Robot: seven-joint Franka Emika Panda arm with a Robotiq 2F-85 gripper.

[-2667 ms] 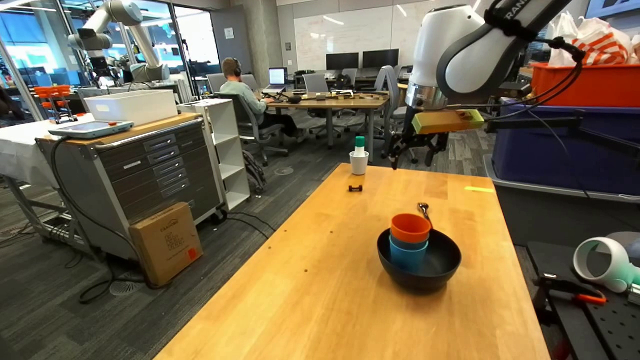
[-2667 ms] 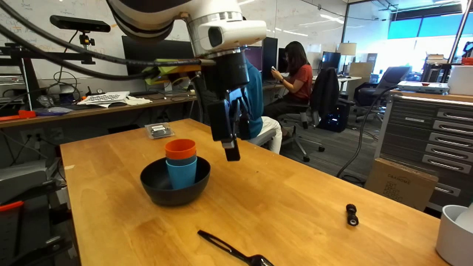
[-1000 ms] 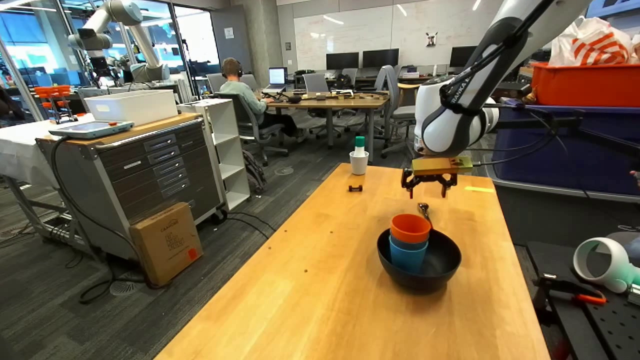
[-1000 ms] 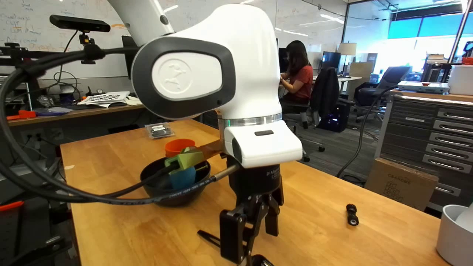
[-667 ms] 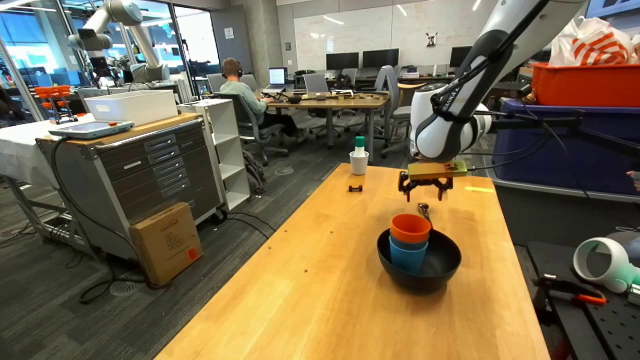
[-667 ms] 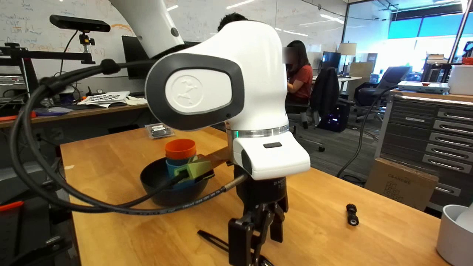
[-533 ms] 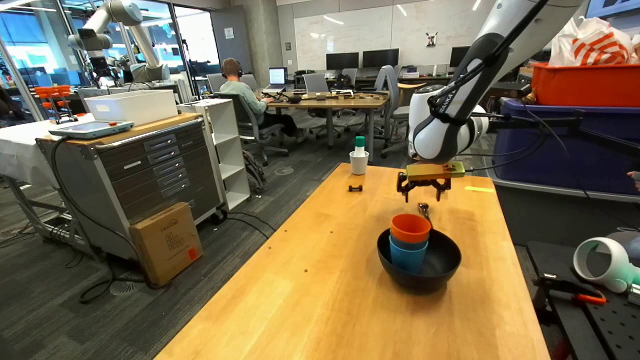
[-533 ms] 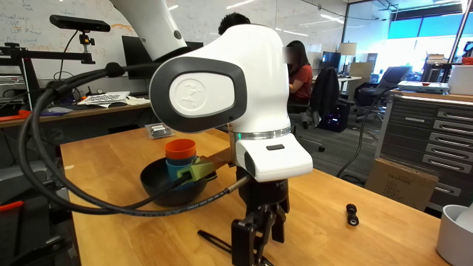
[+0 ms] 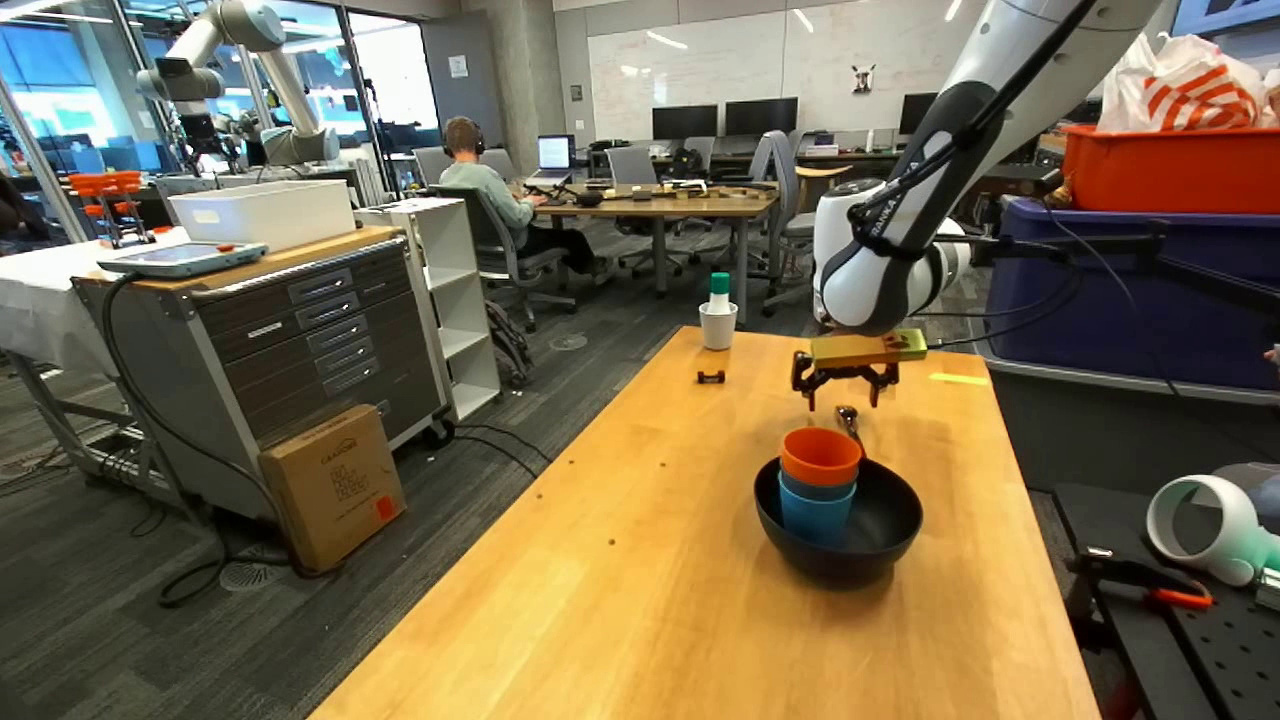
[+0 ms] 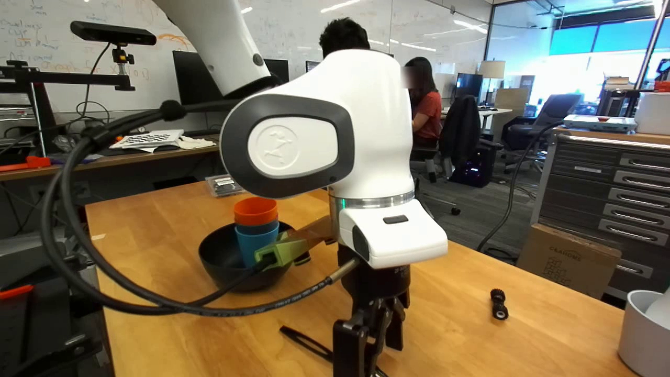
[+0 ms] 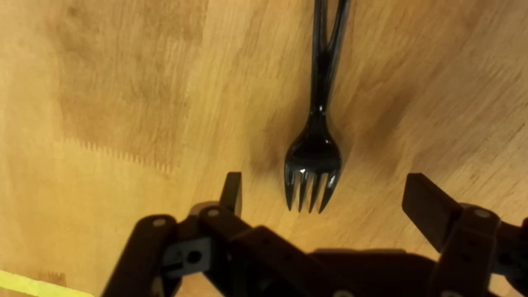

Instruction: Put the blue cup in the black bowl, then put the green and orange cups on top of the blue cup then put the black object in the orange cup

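The black object, a fork point(image 11: 313, 150), lies on the wooden table with its tines toward my gripper point(image 9: 843, 402). My gripper points down above the tine end, open, with its fingers point(image 11: 429, 210) on either side and apart from the fork. The blue cup point(image 10: 254, 244) stands in the black bowl point(image 9: 885, 525). On it sits the green cup point(image 10: 257, 229), visible only as a dark bluish band. The orange cup point(image 9: 820, 455) tops the stack, slightly tilted in an exterior view. Part of the fork is hidden behind my gripper in an exterior view.
A small black dumbbell-shaped piece point(image 10: 498, 304) lies on the table. Near the table's end stands a white cup point(image 9: 718, 330) with a green-capped item in it. A clear package point(image 10: 222, 185) sits beyond the bowl. The arm's cables point(image 10: 172, 306) loop close to the bowl.
My gripper has swung from a high, tilted pose to pointing down over the fork. During the last second it has sunk lower, still open. Cups, bowl and fork have stayed put.
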